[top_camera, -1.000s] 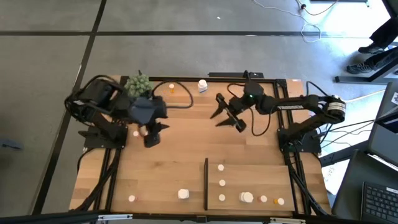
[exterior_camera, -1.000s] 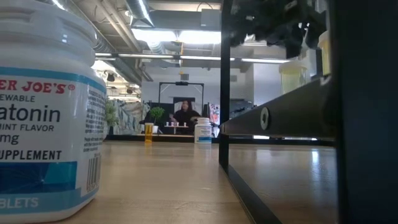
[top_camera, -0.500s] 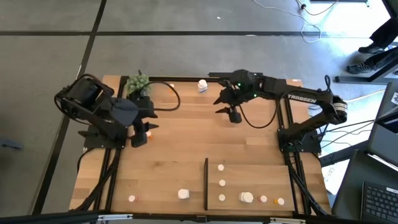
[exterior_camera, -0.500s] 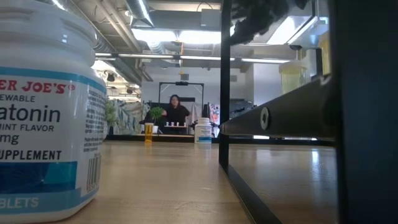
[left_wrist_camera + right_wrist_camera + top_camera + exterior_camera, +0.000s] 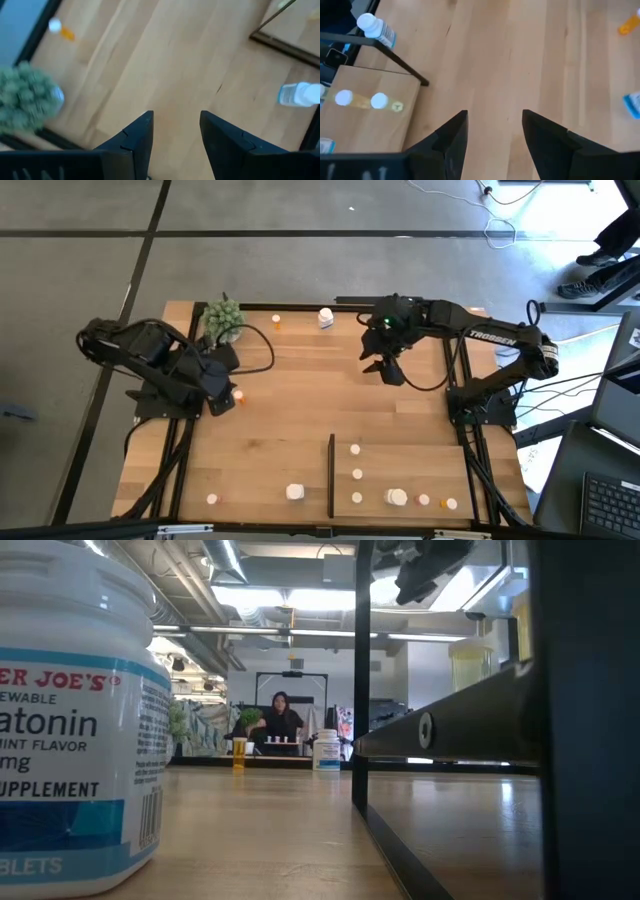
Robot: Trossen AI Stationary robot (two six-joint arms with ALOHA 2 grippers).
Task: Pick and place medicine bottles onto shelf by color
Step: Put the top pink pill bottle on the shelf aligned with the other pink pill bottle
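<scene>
Medicine bottles stand scattered on the table. An orange one and a white one are at the far edge. Several small bottles stand on the shelf at the near right, beside its black strip. Two white ones stand left of the strip. My left gripper hovers open over the table's left side, nothing between its fingers; a small orange bottle lies beside it. My right gripper hangs open above the far middle, also with nothing between its fingers.
A green spiky plant ball sits at the far left corner, close to my left arm. A large white jar fills the low view's left. Bare wood lies across the table's middle. A person is in the room beyond.
My left gripper has drawn back toward the table's left edge and sunk lower, rolling a little. My right gripper has swung round, tipping its fingers downward, and now hangs slightly farther right. No bottle has moved.
</scene>
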